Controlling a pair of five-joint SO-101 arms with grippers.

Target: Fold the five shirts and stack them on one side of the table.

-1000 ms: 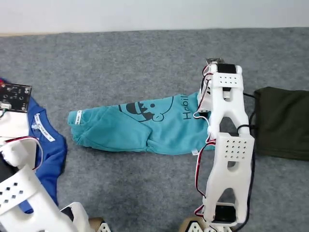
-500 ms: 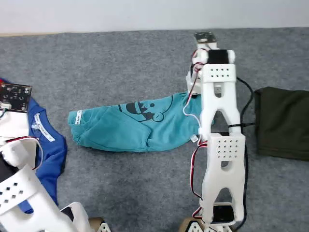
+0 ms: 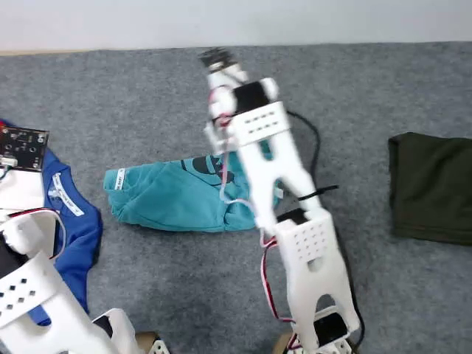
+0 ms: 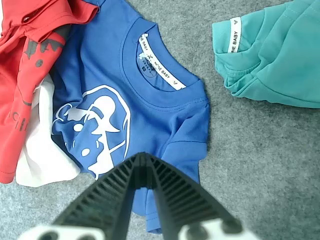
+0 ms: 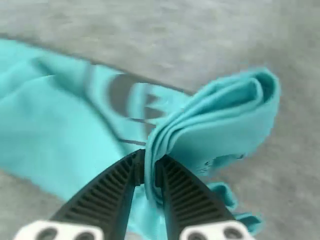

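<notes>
- A white printed neck tape (image 4: pixel 160 70) is sewn inside the collar of the royal-blue cotton T-shirt (image 4: pixel 165 115), ahead of the left gripper (image 4: pixel 142 157). A white graphic is printed on the chest, just beyond the fingertips.
- A white printed tab (image 4: pixel 234 34) is stitched to the collar end of the teal cotton shirt (image 3: pixel 169 195). A dark graphic is printed on its front, and part of it shows beyond the right gripper (image 5: pixel 145 161).
- The work surface is a grey carpet-textured table covering (image 3: pixel 147 88). A pale wall (image 3: pixel 221 22) runs along its far edge.
- The teal cotton shirt lies between the two arms with its long axis across the table. Its collar end points towards the left arm.
- The right gripper is clamped on a bunched fold of the teal cotton shirt, and the fold stands up between its fingers.
- The left gripper is closed with nothing held, above the lower part of the royal-blue cotton T-shirt. That shirt's collar points away from it.
- A red garment (image 4: pixel 22 75) and a white garment (image 4: pixel 42 155) lie beside the left gripper and touch the blue shirt.
- A dark green folded shirt (image 3: pixel 431 188) lies well apart from the right gripper, at the table edge.
</notes>
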